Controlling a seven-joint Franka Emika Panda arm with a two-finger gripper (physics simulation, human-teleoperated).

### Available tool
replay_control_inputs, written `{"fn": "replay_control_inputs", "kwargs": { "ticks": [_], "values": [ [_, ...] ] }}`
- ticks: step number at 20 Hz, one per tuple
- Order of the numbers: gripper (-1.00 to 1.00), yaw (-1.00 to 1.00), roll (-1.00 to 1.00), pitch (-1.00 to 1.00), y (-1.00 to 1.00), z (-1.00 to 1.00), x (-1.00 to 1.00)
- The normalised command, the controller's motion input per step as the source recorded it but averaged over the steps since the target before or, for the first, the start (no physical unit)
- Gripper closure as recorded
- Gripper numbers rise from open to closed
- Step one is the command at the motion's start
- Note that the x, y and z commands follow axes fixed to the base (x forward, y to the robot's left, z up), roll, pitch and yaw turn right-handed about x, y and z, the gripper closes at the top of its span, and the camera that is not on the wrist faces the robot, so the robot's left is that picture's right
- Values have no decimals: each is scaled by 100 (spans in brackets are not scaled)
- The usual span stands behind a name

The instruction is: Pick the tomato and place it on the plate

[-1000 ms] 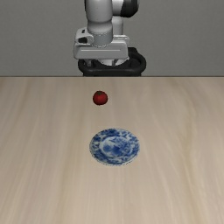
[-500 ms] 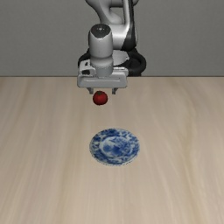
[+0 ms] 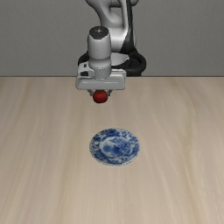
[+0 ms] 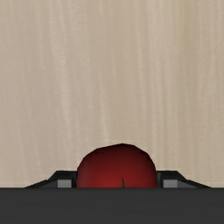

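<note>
1. The claw [image 3: 101,94] points straight down over the far part of the table [image 3: 35,166], close to its far edge. It is closed to about the width of the tomato.
2. In the wrist view its two fingertips [image 4: 63,181] sit tight against opposite sides of the tomato [image 4: 115,168], so it has the tomato gripped between them.
3. From the exterior view the tomato [image 3: 101,98] pokes out red just under the claw body. I cannot tell whether it rests on the wood or hangs just clear of it.
4. The blue-and-white patterned plate [image 3: 115,146] lies flat on the table, well apart from the tomato. It is on the near side of it and slightly toward the exterior view's right.
5. Pale wood grain shows around the tomato and the plate.
</note>
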Motion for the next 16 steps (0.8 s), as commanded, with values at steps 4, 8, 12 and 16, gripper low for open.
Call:
{"fn": "replay_control_inputs", "kwargs": {
  "ticks": [4, 8, 12, 16],
  "values": [
    [100, 0, 0, 0, 0, 0, 0],
    [100, 0, 0, 0, 0, 100, 0],
    [100, 0, 0, 0, 0, 25, 75],
    [100, 0, 0, 0, 0, 0, 100]
  ]
}}
